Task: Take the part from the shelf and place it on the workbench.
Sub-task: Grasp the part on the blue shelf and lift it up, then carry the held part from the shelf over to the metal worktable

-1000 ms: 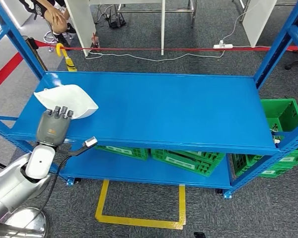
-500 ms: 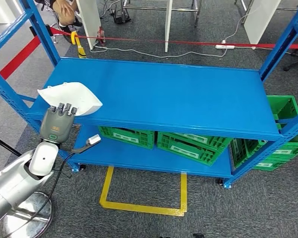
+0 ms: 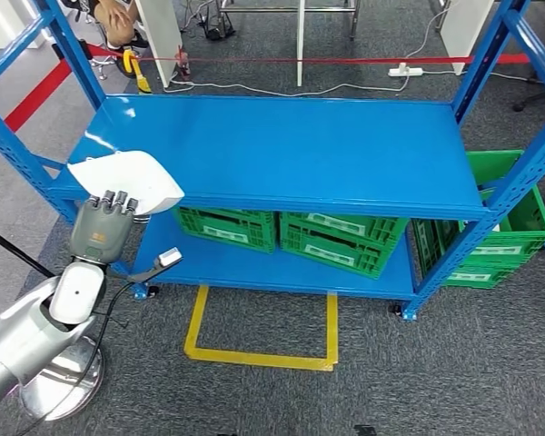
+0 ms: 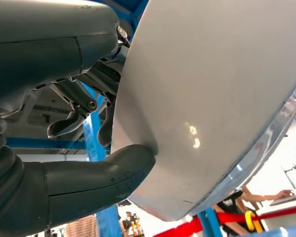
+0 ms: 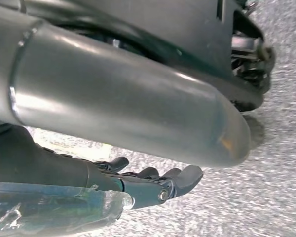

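The part (image 3: 129, 176) is a white, smooth, curved shell. My left hand (image 3: 102, 227) grips its near edge and holds it at the front-left corner of the blue shelf (image 3: 291, 150), overhanging the shelf's front edge. In the left wrist view the thumb (image 4: 101, 173) presses on the pale underside of the part (image 4: 221, 98) and the darker fingers (image 4: 79, 106) reach over its rim. My right hand (image 5: 154, 182) hangs over grey carpet, fingers stretched out with nothing in them.
Green crates (image 3: 324, 241) stand on the lower shelf, and another (image 3: 510, 227) sits at the right end. Blue uprights (image 3: 23, 154) frame the shelf's corners. A yellow floor outline (image 3: 262, 354) lies in front. A round metal base (image 3: 57, 381) is near my left arm. A person (image 3: 115, 18) sits far back left.
The whole view has shifted, and the shelf now looks farther off: the camera moved. Against the shelf, the part has come from the shelf's surface out to its front-left edge, still held.
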Robot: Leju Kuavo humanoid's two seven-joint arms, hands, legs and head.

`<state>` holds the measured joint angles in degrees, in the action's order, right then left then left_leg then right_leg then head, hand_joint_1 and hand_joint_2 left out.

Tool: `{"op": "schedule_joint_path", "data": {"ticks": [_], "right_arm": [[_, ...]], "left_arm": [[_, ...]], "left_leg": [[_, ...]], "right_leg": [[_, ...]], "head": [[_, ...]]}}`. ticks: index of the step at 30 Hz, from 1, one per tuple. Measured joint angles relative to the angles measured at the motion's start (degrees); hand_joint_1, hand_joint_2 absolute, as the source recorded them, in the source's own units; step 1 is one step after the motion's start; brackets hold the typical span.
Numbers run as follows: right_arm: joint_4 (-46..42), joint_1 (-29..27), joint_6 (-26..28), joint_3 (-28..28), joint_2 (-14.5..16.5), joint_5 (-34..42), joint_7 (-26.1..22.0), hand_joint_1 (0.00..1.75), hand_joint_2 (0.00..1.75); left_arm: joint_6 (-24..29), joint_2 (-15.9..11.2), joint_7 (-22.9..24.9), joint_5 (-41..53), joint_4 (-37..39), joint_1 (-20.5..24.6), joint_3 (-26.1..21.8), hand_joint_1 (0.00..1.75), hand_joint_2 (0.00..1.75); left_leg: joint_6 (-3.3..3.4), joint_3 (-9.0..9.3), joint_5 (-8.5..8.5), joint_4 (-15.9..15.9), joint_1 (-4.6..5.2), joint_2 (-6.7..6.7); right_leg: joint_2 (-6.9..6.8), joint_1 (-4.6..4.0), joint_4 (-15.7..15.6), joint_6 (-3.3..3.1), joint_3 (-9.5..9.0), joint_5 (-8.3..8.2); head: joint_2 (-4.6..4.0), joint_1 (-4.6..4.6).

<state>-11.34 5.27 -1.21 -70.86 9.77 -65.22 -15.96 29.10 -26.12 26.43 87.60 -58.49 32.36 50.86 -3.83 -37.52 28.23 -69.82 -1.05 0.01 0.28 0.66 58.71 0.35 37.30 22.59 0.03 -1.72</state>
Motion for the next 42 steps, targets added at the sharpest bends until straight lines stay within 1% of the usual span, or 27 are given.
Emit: {"op": "schedule_joint_path", "data": {"ticks": [1, 2, 3, 4, 5, 6, 7, 8, 9, 11, 12, 13, 14, 17, 18, 19, 23, 25, 28, 32, 34, 36, 37, 38, 40, 41, 42], "right_arm": [[0.0, 0.0, 0.0, 0.0, 0.0, 0.0, 0.0, 0.00, 0.00], [0.0, 0.0, -0.1, 0.0, 0.0, 0.0, -0.1, 0.00, 0.00], [0.0, 0.0, -0.1, 0.0, 0.0, 0.1, -0.2, 0.00, 0.00], [0.0, 0.0, -0.2, 0.0, 0.0, 0.2, -0.3, 0.00, 0.00], [0.0, -0.1, -0.2, 0.0, 0.0, 0.3, -0.4, 0.00, 0.00], [0.0, -0.2, -0.2, 0.0, 0.0, 0.4, -0.4, 0.00, 0.00], [0.0, -0.4, -0.1, 0.0, 0.0, 0.5, -0.5, 0.00, 0.00], [0.0, -0.5, -0.1, 0.0, 0.0, 0.5, -0.5, 0.00, 0.00], [0.0, -0.6, -0.1, 0.0, 0.0, 0.6, -0.5, 0.00, 0.00], [0.0, -0.6, -0.1, 0.0, 0.0, 0.8, -0.5, 0.00, 0.00], [0.0, -0.6, -0.2, 0.0, 0.0, 0.9, -0.5, 0.00, 0.00], [0.0, -0.6, -0.2, 0.0, 0.0, 0.9, -0.4, 0.00, 0.00], [0.0, -0.6, -0.3, 0.0, 0.0, 0.9, -0.3, 0.00, 0.00], [0.0, -0.5, -0.2, 0.0, 0.0, 0.9, 0.0, 0.00, 0.00], [0.0, -0.5, -0.2, 0.0, 0.0, 0.8, 0.1, 0.00, 0.00], [0.0, -0.4, -0.1, 0.0, 0.0, 0.8, 0.1, 0.00, 0.00], [0.1, -0.6, 0.1, 0.0, 0.2, 0.5, 0.4, 0.00, 0.00], [0.1, -0.6, 0.2, 0.0, 0.2, 0.5, 0.4, 0.00, 0.00], [0.1, -0.5, 0.2, 0.0, 0.2, 0.4, 0.4, 0.00, 0.00], [0.1, -0.5, 0.3, 0.1, 0.3, -0.1, 0.4, 0.00, 0.00], [0.1, -0.5, 0.9, 0.4, 0.4, -0.9, 0.4, 0.00, 0.00], [0.1, -0.5, 2.0, 1.0, 0.7, -1.8, 0.4, 0.00, 0.00], [0.1, -0.5, 2.6, 1.3, 0.8, -2.1, 0.4, 0.00, 0.00], [0.1, -0.5, 3.1, 1.5, 0.8, -2.4, 0.4, 0.00, 0.00], [0.1, -0.5, 3.9, 1.9, 0.9, -2.6, 0.5, 0.00, 0.00], [0.1, -0.5, 4.2, 2.1, 0.9, -2.6, 0.5, 0.00, 0.00], [0.1, -0.5, 4.3, 2.3, 0.9, -2.6, 0.5, 0.00, 0.00]], "left_arm": [[0.0, 0.0, 0.0, 0.0, 0.0, 0.0, 0.0, 1.75, 1.75], [0.0, 0.0, 0.0, 0.0, -0.1, 0.1, -0.1, 1.75, 1.75], [0.0, 0.0, -0.1, 0.0, -0.1, 0.1, -0.1, 1.75, 1.75], [0.0, 0.0, -0.3, 0.0, -0.2, 0.1, -0.1, 1.75, 1.75], [0.0, 0.0, -0.5, 0.0, -0.2, 0.0, -0.2, 1.75, 1.75], [0.0, -0.1, -0.6, 0.0, -0.3, -0.2, -0.2, 1.75, 1.75], [0.0, -0.1, -0.7, 0.0, -0.3, -0.3, -0.2, 1.75, 1.75], [0.0, -0.2, -0.8, 0.0, -0.3, -0.4, -0.2, 1.75, 1.75], [0.0, -0.2, -0.8, 0.0, -0.3, -0.5, -0.2, 1.75, 1.75], [0.0, -0.3, -0.8, 0.0, -0.3, -0.8, -0.2, 1.75, 1.75], [0.0, -0.4, -0.8, 0.0, -0.3, -1.0, -0.2, 1.75, 1.75], [0.0, -0.5, -0.8, 0.0, -0.3, -1.3, -0.2, 1.75, 1.75], [0.0, -0.6, -0.8, 0.0, -0.4, -1.6, -0.2, 1.75, 1.75], [0.0, -1.2, -0.6, 0.0, -0.6, -2.0, -0.4, 1.75, 1.75], [0.0, -1.4, -0.6, 0.0, -0.8, -2.1, -0.6, 1.75, 1.75], [0.0, -1.7, -0.5, 0.0, -1.0, -2.2, -0.7, 1.75, 1.75], [0.1, -2.6, -0.3, 0.0, -1.8, -2.8, -1.4, 1.75, 1.75], [0.2, -2.9, -0.3, 0.0, -2.0, -2.9, -1.6, 1.75, 1.75], [0.1, -3.2, -0.3, 0.0, -2.3, -3.2, -1.7, 1.75, 1.75], [0.2, -4.1, -0.1, 0.0, -2.9, -4.2, -2.4, 1.75, 1.75], [0.2, -4.7, -0.1, 0.0, -3.3, -4.8, -2.9, 1.75, 1.75], [0.3, -5.6, -0.1, 0.0, -3.9, -5.3, -3.4, 1.75, 1.75], [0.3, -6.0, -0.1, 0.0, -4.2, -5.5, -3.8, 1.75, 1.75], [0.2, -6.2, -0.1, 0.0, -4.5, -5.6, -4.0, 1.75, 1.75], [0.1, -6.5, -0.1, 0.0, -4.9, -5.9, -4.4, 1.75, 1.75], [0.0, -6.6, 0.0, 0.0, -5.0, -6.2, -4.4, 1.75, 1.75], [-0.1, -6.7, 0.0, 0.0, -5.0, -6.5, -4.4, 1.75, 1.75]], "left_leg": [[-0.09, 2.98, -0.89, 3.6, -0.14, -0.01], [0.02, 5.96, -0.86, 7.7, -0.17, -0.05], [0.31, 8.09, -0.33, 11.0, -0.15, -0.08], [0.76, 9.25, 0.29, 13.1, -0.04, -0.11], [1.37, 9.42, 0.51, 14.1, 0.14, -0.13], [1.98, 9.07, 0.17, 14.2, 0.15, -0.08], [2.54, 8.79, -0.32, 14.3, 0.17, -0.04], [3.06, 8.47, -0.82, 14.4, 0.14, 0.00], [3.46, 8.07, -1.32, 14.4, 0.12, 0.03], [3.83, 7.15, -2.11, 14.4, 0.33, 0.05], [3.86, 6.74, -2.45, 14.3, 0.46, 0.05], [3.84, 6.40, -2.74, 14.3, 0.56, 0.05], [3.77, 6.13, -2.99, 14.3, 0.63, 0.04], [3.27, 5.64, -3.47, 14.1, 0.75, 0.00], [3.02, 5.45, -3.63, 14.0, 0.83, 0.00], [2.92, 5.20, -3.78, 13.9, 0.90, 0.00], [3.45, 4.57, -4.49, 14.0, 0.89, 0.02], [3.18, 4.43, -4.83, 14.3, 0.80, 0.03], [2.47, 4.11, -5.29, 14.6, 0.67, 0.03], [1.89, 3.55, -5.67, 14.7, 0.61, 0.03], [2.28, 3.27, -5.79, 14.6, 0.72, 0.02], [3.15, 3.73, -6.48, 15.7, 0.65, -0.04], [3.47, 4.13, -7.03, 16.7, 0.47, -0.13], [3.60, 4.48, -7.52, 17.5, 0.24, -0.28], [3.59, 4.45, -7.94, 18.0, -0.04, -0.77], [3.48, 4.27, -8.01, 17.9, -0.11, -1.08], [3.30, 4.07, -8.08, 17.8, -0.22, -1.45]], "right_leg": [[0.03, 0.01, 0.1, 0.26, 0.65, -0.56], [0.06, -0.04, 0.1, 0.58, 1.18, -1.05], [0.09, -0.11, 0.1, 0.96, 1.59, -1.56], [0.10, -0.17, 0.0, 1.34, 1.85, -2.09], [0.10, -0.14, -0.2, 1.73, 1.98, -2.65], [0.08, -0.02, -0.5, 2.11, 2.14, -3.12], [0.06, 0.08, -0.3, 2.44, 2.47, -2.87], [0.04, 0.14, 1.1, 2.70, 3.17, -1.71], [0.03, 0.18, 3.8, 2.89, 4.31, 0.25], [0.02, 0.14, 12.0, 3.10, 7.04, 5.06], [0.02, 0.12, 15.2, 3.13, 7.84, 6.57], [0.02, 0.07, 16.5, 3.07, 7.63, 7.14], [0.02, 0.01, 15.2, 2.92, 6.11, 6.67], [0.10, -0.17, 3.4, 2.23, -2.04, 3.77], [0.14, -0.24, 0.8, 1.97, -3.61, 3.43], [0.19, -0.27, -0.3, 1.86, -4.21, 3.40], [0.33, -0.47, -0.5, 1.55, -3.66, 2.73], [0.32, -0.59, -0.5, 1.25, -3.38, 2.56], [0.28, -0.74, -0.5, 0.84, -2.98, 2.33], [0.28, -0.83, -0.4, 0.60, -2.42, 1.95], [0.17, -0.61, -0.8, 1.02, -2.38, 1.54], [0.02, -0.59, -1.4, 1.64, -2.47, 1.27], [0.01, -0.65, -0.7, 1.83, -2.17, 2.00], [0.03, -0.68, 1.1, 2.01, -1.38, 3.40], [0.05, -0.38, 8.4, 2.44, 1.51, 7.65], [0.04, -0.20, 11.9, 2.72, 2.89, 9.26], [0.04, -0.03, 14.0, 3.00, 3.57, 9.95]], "head": [[0.00, -0.02], [-0.01, -0.03], [-0.01, -0.03], [-0.01, -0.04], [-0.01, -0.02], [-0.01, -0.04], [-0.01, -0.01], [-0.01, 0.13], [-0.01, 0.29], [-0.01, 0.55], [-0.01, 0.55], [-0.01, 0.54], [-0.01, 0.53], [-0.01, 0.51], [-0.01, 0.48], [-0.01, 0.44], [-0.01, 0.38], [-0.01, 0.39], [-0.01, 0.41], [-0.01, 0.42], [-0.01, 0.39], [-0.01, 0.40], [-0.01, 0.46], [-0.01, 0.58], [-0.01, 0.77], [-0.01, 0.79], [-0.01, 0.79]]}}
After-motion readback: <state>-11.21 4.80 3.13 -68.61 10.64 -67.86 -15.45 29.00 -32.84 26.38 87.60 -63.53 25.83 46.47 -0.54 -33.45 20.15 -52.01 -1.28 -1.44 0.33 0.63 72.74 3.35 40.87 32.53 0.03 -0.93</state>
